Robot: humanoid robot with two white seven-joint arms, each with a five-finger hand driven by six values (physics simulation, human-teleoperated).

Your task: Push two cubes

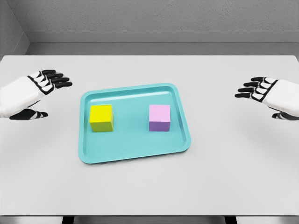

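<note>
A yellow cube [101, 117] sits in the left half of a teal tray [134, 148], and a pink-purple cube [160, 117] sits in the right half. The cubes stand apart with bare tray floor between them. My left hand [41, 93] hovers left of the tray, fingers spread and holding nothing. On the far right my right hand [259, 93] hangs open too, well clear of the tray. Neither hand touches a cube.
The tray lies in the middle of a light grey table [149, 191]. A grey wall runs behind the table's far edge.
</note>
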